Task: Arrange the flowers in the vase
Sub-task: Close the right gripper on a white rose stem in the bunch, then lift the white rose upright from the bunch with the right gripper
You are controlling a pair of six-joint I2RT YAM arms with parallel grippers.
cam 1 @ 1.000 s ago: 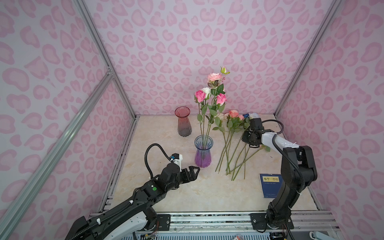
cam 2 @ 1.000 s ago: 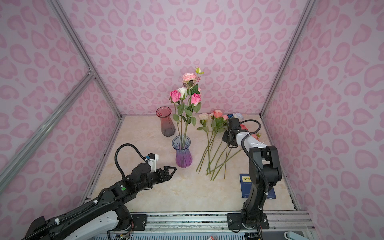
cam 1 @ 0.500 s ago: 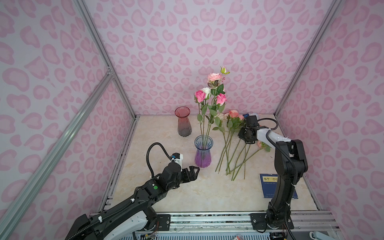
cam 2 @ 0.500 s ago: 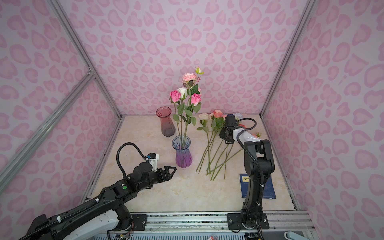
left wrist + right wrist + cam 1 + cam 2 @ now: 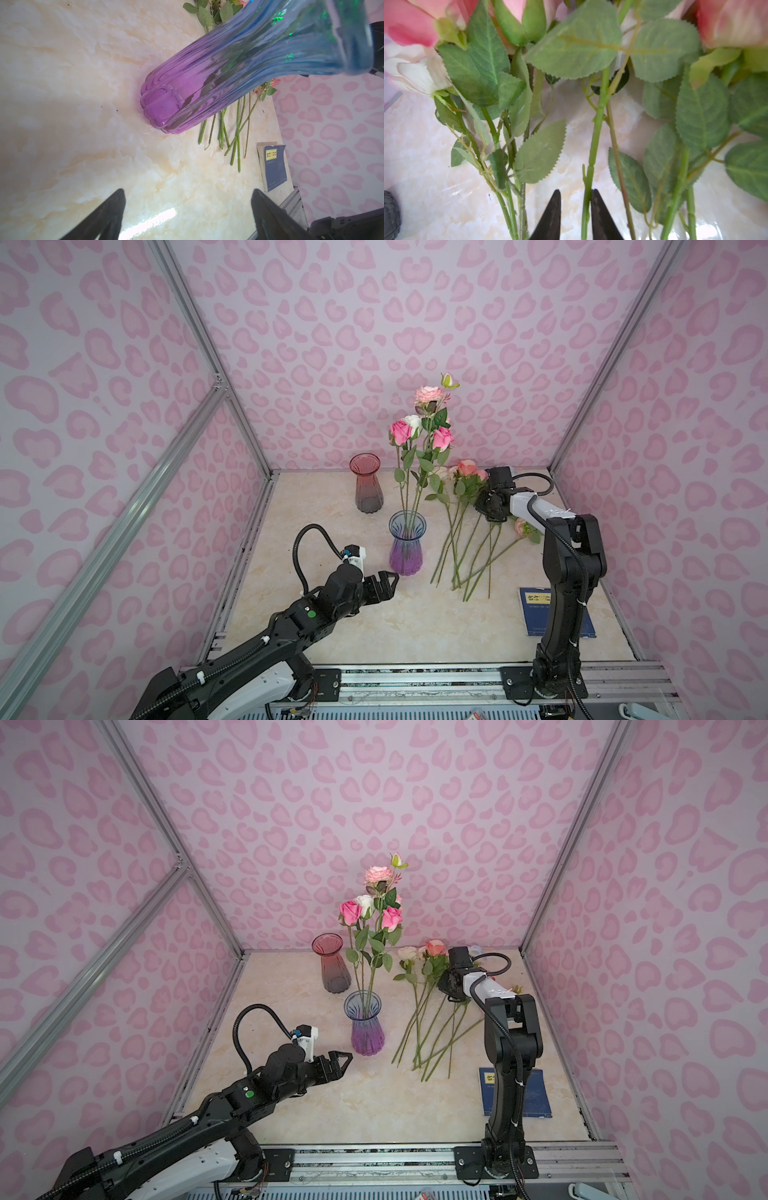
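The blue-to-purple glass vase stands mid-table with several pink and white flowers upright in it. More flowers lie fanned on the marble to its right, heads toward the back wall. My right gripper is low among their leafy upper stems. Its jaws are narrowed around one green stem, which touches one finger while a gap shows beside the other. In both top views its fingertips are hidden by leaves. My left gripper hovers wide open and empty just in front and left of the vase.
An empty red vase stands at the back, left of the blue one. A blue book lies at the front right beside the right arm's base. One pink flower head lies under the right forearm. Patterned walls close three sides.
The right arm has swung left, bringing its gripper farther in among the lying flowers, with its jaws narrower. The left arm has hardly moved.
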